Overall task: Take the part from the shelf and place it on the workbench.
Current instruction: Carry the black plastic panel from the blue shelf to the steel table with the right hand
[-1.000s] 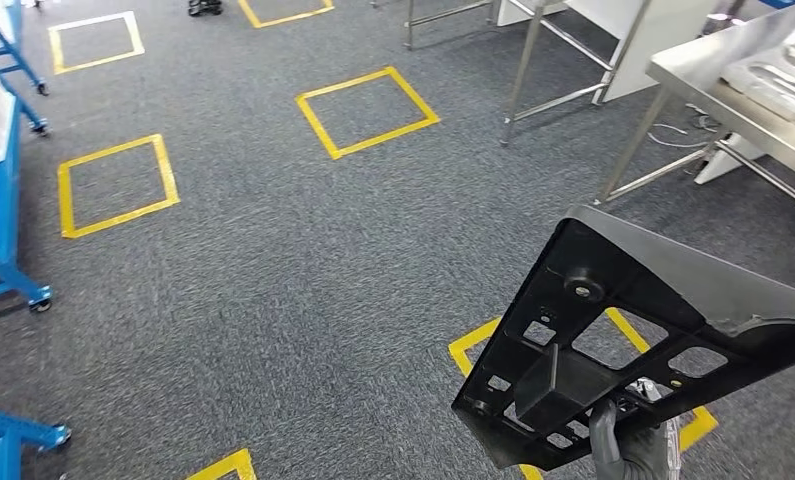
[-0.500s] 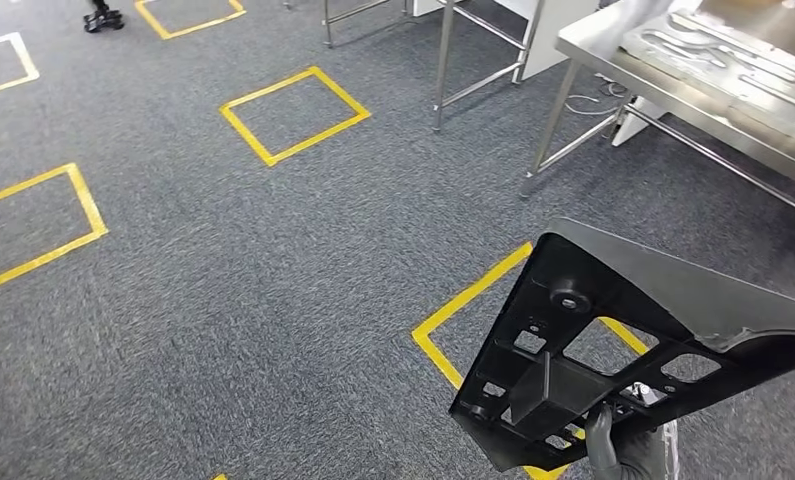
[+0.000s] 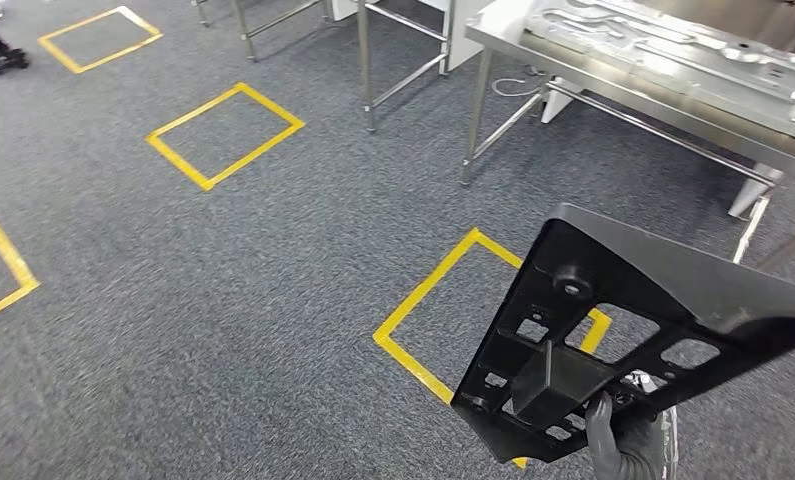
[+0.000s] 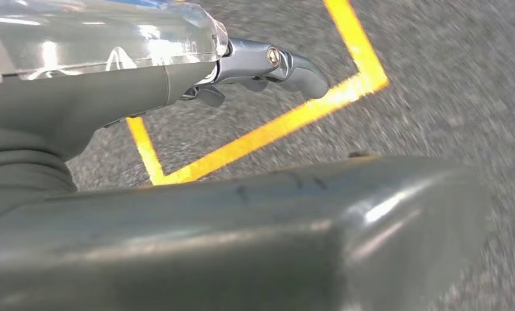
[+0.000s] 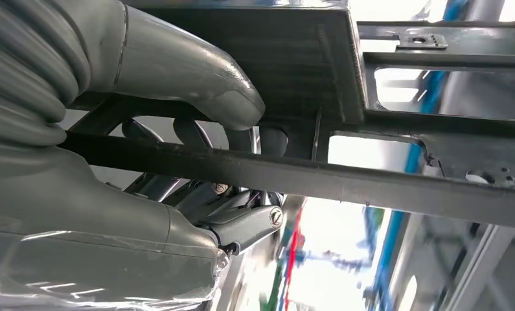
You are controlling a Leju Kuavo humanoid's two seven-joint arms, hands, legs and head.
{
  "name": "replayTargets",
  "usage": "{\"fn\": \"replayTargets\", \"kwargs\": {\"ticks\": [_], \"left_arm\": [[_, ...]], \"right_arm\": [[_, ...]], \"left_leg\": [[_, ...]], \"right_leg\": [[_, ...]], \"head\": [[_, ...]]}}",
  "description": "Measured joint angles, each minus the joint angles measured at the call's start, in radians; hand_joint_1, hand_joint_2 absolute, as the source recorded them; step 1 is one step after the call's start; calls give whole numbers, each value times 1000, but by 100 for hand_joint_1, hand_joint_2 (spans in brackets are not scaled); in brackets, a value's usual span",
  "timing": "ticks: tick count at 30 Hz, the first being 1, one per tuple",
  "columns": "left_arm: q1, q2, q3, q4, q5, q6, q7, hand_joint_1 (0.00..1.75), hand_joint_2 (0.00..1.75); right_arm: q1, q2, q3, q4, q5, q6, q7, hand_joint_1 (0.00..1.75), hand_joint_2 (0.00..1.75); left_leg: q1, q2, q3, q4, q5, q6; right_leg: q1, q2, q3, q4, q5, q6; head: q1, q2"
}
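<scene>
Camera has swung toward the workbench [image 3: 533,52], now nearer. Your right hand [image 3: 625,448] grips the black part [image 3: 673,290]; left hand [image 4: 267,65] holds nothing, fingers apart.

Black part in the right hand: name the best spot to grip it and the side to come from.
Grip the black part by an open bar of its ribbed underside, near its low end, coming from below, probably. The cutouts there let fingers hook through a bar, as the right hand does now with its thumb pressed over the frame. The smooth upper face offers no such hold.
</scene>
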Motion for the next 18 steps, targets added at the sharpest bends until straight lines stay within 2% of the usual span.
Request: {"fn": "replayTargets", "kwargs": {"ticks": [1,2,4,6,7,9,10,11,12,13,15,17,18], "left_arm": [[-2,1,0,0,0,-3,0,0,0],[-5,3,0,0,0,-5,1,0,0],[-10,4,-2,0,-1,-7,1,0,0],[-11,4,-4,0,-2,-10,1,0,0],[-10,4,-5,0,-3,-12,1,0,0],[-7,4,-6,0,-3,-14,1,0,0],[-5,4,-6,0,-4,-15,1,0,0],[-3,4,-6,0,-5,-16,2,0,0],[-1,4,-7,0,-8,-18,3,0,0],[0,4,-8,0,-11,-21,4,0,0],[1,4,-11,0,-18,-26,7,0,0],[-1,5,-16,0,-23,-30,9,0,0],[-1,5,-19,0,-23,-31,10,0,0]], "right_arm": [[1,0,0,1,7,-19,10,175,175],[2,0,0,3,14,-36,19,175,175],[4,0,0,5,29,-69,30,175,175],[0,-3,0,5,44,-97,36,175,175],[-5,-5,0,4,48,-106,39,175,175],[-13,-9,1,4,57,-121,43,175,175],[-16,-11,2,4,65,-131,48,175,175],[-18,-14,3,4,76,-143,55,175,175],[-23,-19,5,4,86,-155,63,175,175],[-31,-23,7,4,97,-167,72,175,175],[-55,-33,9,4,112,-184,87,175,175],[-80,-41,9,2,121,-193,98,175,175],[-88,-43,10,2,123,-196,101,175,175]], "left_leg": [[-2,-6,20,-54,18,4],[-4,-9,32,-88,23,9],[-6,-8,40,-111,19,18],[-4,-4,52,-122,25,31],[-3,-1,57,-124,26,35],[-3,5,62,-124,25,39],[-3,8,64,-124,22,39],[-3,11,67,-124,18,37],[-2,13,72,-123,13,34],[0,16,78,-123,8,30],[3,20,96,-124,-5,20],[4,24,108,-124,-18,7],[4,26,113,-122,-22,0]], "right_leg": [[1,7,-1,2,-3,3],[1,13,-2,1,-5,8],[0,17,-6,10,3,22],[0,-7,-10,32,-1,34],[-1,-26,-22,57,-21,39],[-6,-61,-76,159,-79,53],[-11,-67,-110,218,-103,60],[-16,-71,-136,258,-112,67],[-21,-73,-148,267,-103,71],[-26,-76,-141,238,-75,74],[-30,-84,-89,114,-2,74],[-24,-93,-56,31,14,63],[-20,-94,-53,23,5,53]], "head": [[0,0],[0,0],[0,0],[0,0],[0,0],[0,0],[0,0],[0,0],[0,0],[0,0],[1,0],[1,0],[0,0]]}}
